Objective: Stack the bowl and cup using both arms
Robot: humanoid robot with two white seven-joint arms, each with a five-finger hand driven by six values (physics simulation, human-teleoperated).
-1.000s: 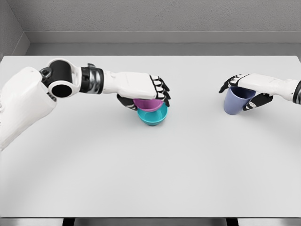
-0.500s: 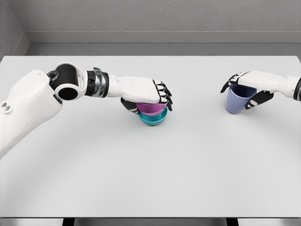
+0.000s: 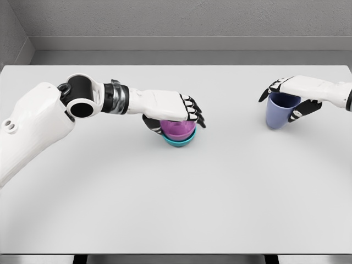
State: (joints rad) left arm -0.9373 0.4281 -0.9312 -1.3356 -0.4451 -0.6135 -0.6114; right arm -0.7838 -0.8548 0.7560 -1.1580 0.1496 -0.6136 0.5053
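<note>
Head view puts the left hand [image 3: 175, 111] just left of centre, fingers wrapped over a magenta bowl [image 3: 177, 130] nested in a teal bowl [image 3: 179, 142]; only the teal rim peeks out. At right, the right hand [image 3: 292, 93], forearm cut by the frame edge, grips a blue cup [image 3: 279, 111] over the white table [image 3: 176, 192].

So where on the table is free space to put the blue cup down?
The whole front of the table is bare, and so is the stretch between the stacked bowls under the left hand and the blue cup in the right hand. It is crowded only around the bowls.
</note>
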